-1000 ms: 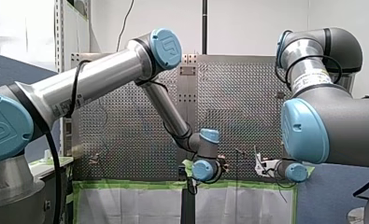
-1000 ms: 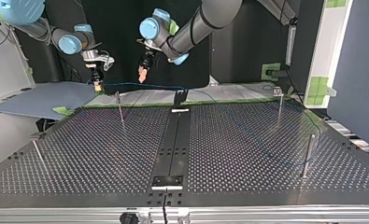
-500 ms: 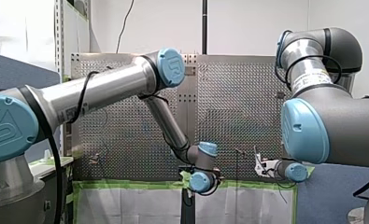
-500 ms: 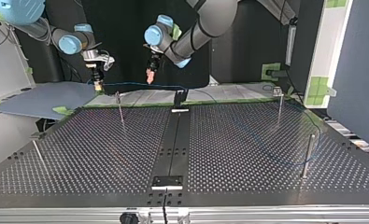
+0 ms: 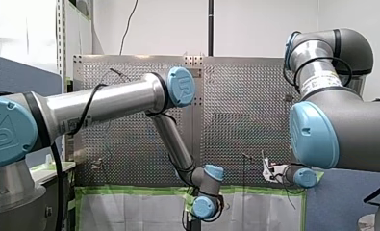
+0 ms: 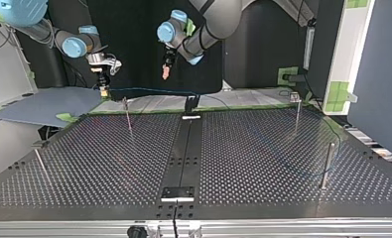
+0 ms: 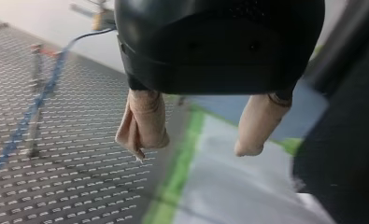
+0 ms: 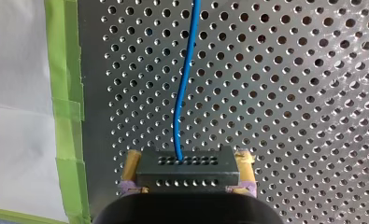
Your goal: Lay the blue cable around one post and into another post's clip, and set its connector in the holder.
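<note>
Right wrist view, right gripper (image 8: 188, 176) clamps connector (image 8: 188, 168) w/ cable (image 8: 184, 84).

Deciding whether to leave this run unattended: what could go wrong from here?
1. My left gripper is open and empty near the thin blue cable; a grab could miss or snag it.
2. My right gripper holds the connector close to a post; a move might knock it.
3. The cable seems to curve loosely round the post at the top view's right; a pull might lift it off.
</note>
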`<move>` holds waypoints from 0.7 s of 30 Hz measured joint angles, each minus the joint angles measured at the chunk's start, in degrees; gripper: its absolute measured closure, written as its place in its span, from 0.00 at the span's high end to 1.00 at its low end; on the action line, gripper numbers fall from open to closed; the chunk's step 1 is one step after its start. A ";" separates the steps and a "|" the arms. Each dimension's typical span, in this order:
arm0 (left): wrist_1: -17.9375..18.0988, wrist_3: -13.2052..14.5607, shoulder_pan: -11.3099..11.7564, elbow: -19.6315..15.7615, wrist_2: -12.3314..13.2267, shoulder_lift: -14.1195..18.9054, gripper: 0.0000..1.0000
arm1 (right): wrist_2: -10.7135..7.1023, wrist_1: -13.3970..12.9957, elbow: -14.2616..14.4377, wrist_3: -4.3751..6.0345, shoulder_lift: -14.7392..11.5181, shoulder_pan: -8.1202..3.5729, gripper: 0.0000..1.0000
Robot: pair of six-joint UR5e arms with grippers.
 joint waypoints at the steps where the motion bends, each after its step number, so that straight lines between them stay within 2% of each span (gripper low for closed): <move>1: 0.00 0.29 -0.32 -0.01 -0.06 -0.54 1.00 | 0.00 -0.02 0.01 0.00 0.00 0.00 0.00; 8: -0.03 1.35 -1.35 -0.02 -0.93 -2.95 1.00 | 0.00 -0.13 0.01 0.00 0.00 0.00 0.00; 13: -0.35 2.07 -1.04 0.01 -2.24 -1.13 1.00 | 0.00 -0.22 0.01 0.00 0.00 0.00 0.00; 21: -1.16 3.31 -0.65 0.05 -2.70 2.24 1.00 | 0.00 -0.28 0.01 0.00 0.00 0.07 0.00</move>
